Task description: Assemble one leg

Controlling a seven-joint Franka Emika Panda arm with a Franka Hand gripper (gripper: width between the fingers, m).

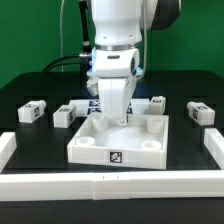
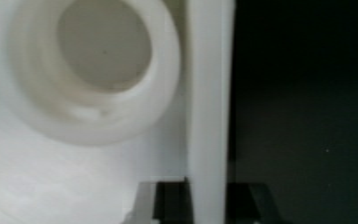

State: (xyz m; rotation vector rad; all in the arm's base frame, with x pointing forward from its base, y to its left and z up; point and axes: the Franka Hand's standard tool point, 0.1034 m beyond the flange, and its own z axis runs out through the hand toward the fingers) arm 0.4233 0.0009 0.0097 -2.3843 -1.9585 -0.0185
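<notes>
The large white square panel (image 1: pixel 118 140) with raised rims lies at the table's middle, a tag on its front wall. My gripper (image 1: pixel 118 118) reaches down at the panel's far rim. In the wrist view the two dark fingers (image 2: pixel 172 205) stand on either side of the panel's upright white rim (image 2: pixel 210 100) and press against it; my gripper (image 2: pixel 210 205) is shut on that rim. A round socket (image 2: pixel 105 60) in the panel lies beside it. Several small white legs with tags lie on the table: two at the exterior view's left (image 1: pixel 32 112) (image 1: pixel 63 116), two at its right (image 1: pixel 158 103) (image 1: pixel 201 111).
White rails (image 1: pixel 110 186) frame the table's front and both sides. The marker board (image 1: pixel 92 103) lies behind the panel, mostly hidden by the arm. Black cables hang behind the arm.
</notes>
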